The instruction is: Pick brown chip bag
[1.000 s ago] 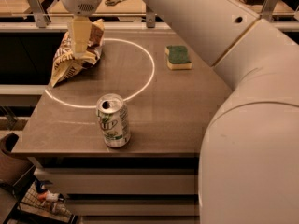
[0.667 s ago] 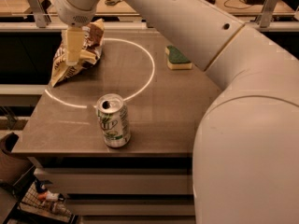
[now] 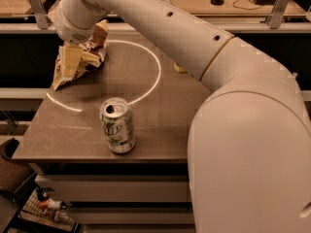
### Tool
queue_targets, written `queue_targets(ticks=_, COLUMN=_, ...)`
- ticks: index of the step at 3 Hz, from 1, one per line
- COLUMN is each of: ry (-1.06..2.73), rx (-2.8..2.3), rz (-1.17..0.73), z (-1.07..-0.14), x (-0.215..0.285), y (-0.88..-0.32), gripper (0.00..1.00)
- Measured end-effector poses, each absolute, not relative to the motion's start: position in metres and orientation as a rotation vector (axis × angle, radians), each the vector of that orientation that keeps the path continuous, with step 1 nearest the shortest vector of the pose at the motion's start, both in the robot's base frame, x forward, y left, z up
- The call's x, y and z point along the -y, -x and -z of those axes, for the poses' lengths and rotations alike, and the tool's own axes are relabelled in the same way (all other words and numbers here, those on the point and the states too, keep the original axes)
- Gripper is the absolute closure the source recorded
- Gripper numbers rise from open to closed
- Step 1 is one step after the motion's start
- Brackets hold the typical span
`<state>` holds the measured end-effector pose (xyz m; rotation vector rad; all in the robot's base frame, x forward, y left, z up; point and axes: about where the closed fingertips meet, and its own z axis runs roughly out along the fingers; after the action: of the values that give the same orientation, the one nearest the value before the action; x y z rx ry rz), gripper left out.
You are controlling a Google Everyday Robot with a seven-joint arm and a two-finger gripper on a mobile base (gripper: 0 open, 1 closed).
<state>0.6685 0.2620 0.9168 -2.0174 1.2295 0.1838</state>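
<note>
The brown chip bag [image 3: 77,63] is wrinkly, dark brown and tan with white lettering. It lies at the far left of the table [image 3: 160,130], across a white circle line. My gripper [image 3: 83,39] has come in from the right and is over the bag's left part, below its top edge. The wrist covers the top of the bag.
A green-and-white soda can [image 3: 117,125] stands open near the table's front edge. My arm crosses the table's right side and hides most of the sponge; a sliver [image 3: 179,68] shows under it. A railing and desks run behind the table. Clutter lies on the floor at lower left.
The arm has swung lower and further left across the table, now covering the sponge. The gripper has come down but is still above the left part of the chip bag. The can has not moved.
</note>
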Motion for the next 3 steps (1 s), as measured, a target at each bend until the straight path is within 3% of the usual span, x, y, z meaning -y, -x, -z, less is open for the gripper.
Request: queue_targets(ticks=3, ry=2.191, rx=-1.363, rz=-0.073, z=-0.895, x=-0.263, y=-0.692, gripper=0.0)
